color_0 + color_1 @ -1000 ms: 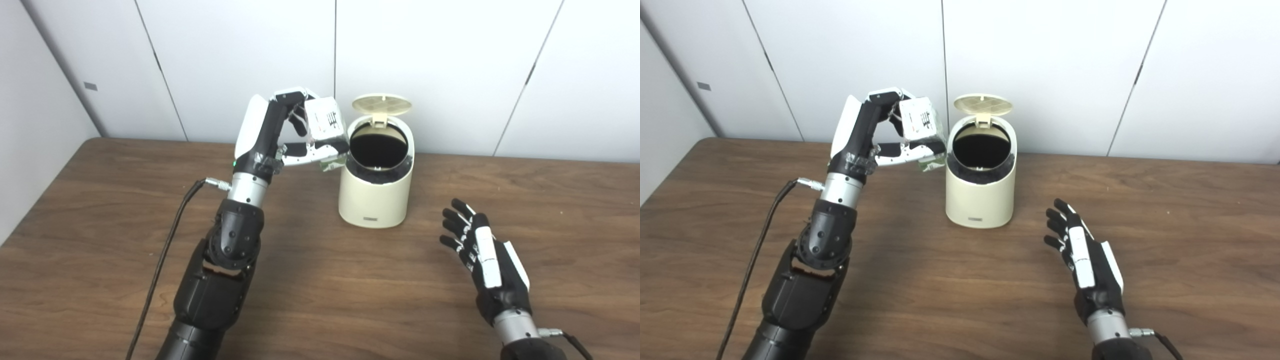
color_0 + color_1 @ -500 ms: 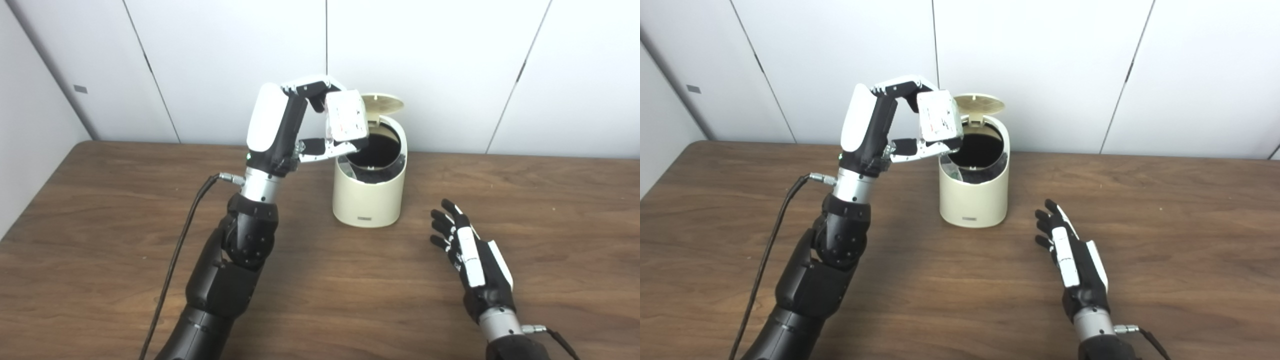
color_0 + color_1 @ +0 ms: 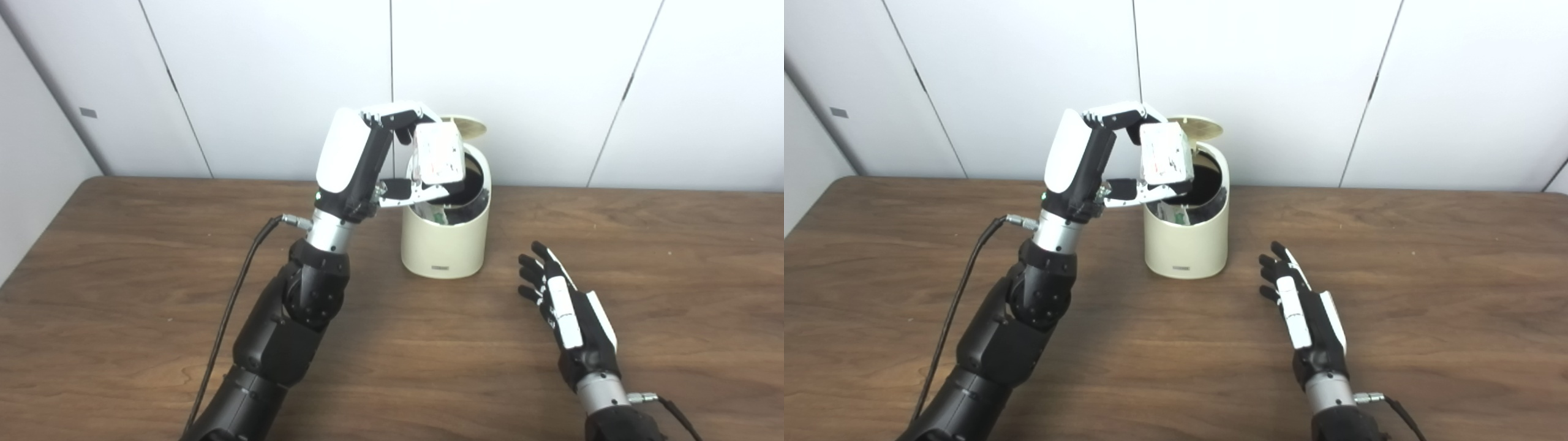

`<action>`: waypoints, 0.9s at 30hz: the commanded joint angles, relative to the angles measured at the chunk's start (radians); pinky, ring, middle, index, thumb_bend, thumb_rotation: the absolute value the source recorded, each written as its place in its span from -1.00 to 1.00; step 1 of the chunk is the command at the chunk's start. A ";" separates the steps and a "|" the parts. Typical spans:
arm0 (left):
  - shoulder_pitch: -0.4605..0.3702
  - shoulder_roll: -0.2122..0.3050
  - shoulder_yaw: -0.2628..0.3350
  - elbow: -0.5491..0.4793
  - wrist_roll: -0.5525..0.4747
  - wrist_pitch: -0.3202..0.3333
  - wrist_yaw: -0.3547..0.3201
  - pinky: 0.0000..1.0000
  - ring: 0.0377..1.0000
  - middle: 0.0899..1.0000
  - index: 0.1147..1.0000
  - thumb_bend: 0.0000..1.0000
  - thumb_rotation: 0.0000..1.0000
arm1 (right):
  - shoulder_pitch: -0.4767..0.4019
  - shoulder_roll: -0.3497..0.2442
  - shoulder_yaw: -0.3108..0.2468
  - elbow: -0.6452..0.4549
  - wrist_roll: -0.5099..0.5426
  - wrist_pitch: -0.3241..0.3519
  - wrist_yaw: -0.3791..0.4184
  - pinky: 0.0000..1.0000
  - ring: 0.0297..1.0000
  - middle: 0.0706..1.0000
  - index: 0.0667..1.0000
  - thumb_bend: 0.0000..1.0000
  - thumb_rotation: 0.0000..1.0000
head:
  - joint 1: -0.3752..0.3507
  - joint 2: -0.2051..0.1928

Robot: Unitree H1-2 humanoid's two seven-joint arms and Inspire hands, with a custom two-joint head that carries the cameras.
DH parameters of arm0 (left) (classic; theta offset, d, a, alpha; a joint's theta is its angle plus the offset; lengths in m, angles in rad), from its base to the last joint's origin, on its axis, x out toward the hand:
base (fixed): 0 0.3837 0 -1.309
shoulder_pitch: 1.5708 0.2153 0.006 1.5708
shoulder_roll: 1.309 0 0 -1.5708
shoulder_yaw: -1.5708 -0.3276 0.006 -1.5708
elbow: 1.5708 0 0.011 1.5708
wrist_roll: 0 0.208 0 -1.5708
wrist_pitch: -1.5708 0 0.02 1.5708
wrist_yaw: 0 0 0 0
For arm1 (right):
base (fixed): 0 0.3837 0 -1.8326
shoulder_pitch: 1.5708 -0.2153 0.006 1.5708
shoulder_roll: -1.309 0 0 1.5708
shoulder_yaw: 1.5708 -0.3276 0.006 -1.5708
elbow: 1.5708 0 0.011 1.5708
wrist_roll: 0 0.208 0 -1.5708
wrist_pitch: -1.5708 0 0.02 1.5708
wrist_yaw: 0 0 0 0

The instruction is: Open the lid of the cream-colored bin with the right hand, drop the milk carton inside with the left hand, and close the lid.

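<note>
A: Cream-colored plastic, that is what we meet first: a small round bin [image 3: 445,245] stands on a brown wooden table [image 3: 122,294], near the white wall panels at the back. Its lid [image 3: 469,127] is tipped up behind the dark mouth, so the opening step looks done.

B: And where is the milk carton?

A: We hold it in our left hand [image 3: 392,156], pinched between the upper fingers and the thumb below. The milk carton [image 3: 436,155] is white with small dark print, tilted, and it hangs just over the left part of the rim, partly covering the mouth. Something pale with a bit of green shows inside the bin below it; we cannot tell what it is.

B: What is our right hand doing?

A: Our right hand [image 3: 566,306] holds nothing. Its fingers are spread and pointing away from us, low over the table to the right of the bin and apart from it.

B: So how do we drop it well?

A: We judge the carton sits a little toward the near-left rim. We should carry it further over the middle of the mouth, keep it clear of the raised lid, and turn its narrow end downward before we let our fingers part. If we let go here, a corner could catch the rim and the carton could fall outside or nudge the light bin. Afterwards, our right hand can reach behind for the lid.
</note>
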 commanded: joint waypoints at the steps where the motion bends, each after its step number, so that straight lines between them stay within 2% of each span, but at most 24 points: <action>1: -0.073 0.016 -0.012 0.001 -0.026 -0.023 0.061 -0.22 -0.16 -0.10 -0.17 -0.04 -1.00 | -0.022 0.012 0.005 -0.020 0.002 -0.035 -0.001 0.71 0.80 0.78 0.90 0.05 1.00 | -0.002 -0.002; 12: -0.120 0.086 -0.167 0.131 -0.040 -0.023 0.233 -0.25 -0.17 -0.10 -0.17 -0.04 -1.00 | -0.025 0.030 0.026 -0.001 -0.043 -0.056 -0.023 0.60 0.75 0.75 0.87 0.06 1.00 | -0.020 -0.021; 21: -0.195 0.137 -0.306 0.244 -0.069 -0.023 0.422 -0.23 -0.17 -0.11 -0.17 -0.04 -1.00 | -0.021 0.034 0.048 -0.001 -0.056 -0.060 -0.029 0.62 0.76 0.76 0.88 0.10 1.00 | -0.034 -0.029; 27: -0.223 0.140 -0.347 0.291 -0.082 -0.023 0.472 -0.22 -0.17 -0.11 -0.16 -0.04 -1.00 | -0.012 0.042 0.051 -0.013 -0.061 -0.052 -0.037 0.64 0.77 0.76 0.88 0.09 1.00 | -0.038 -0.026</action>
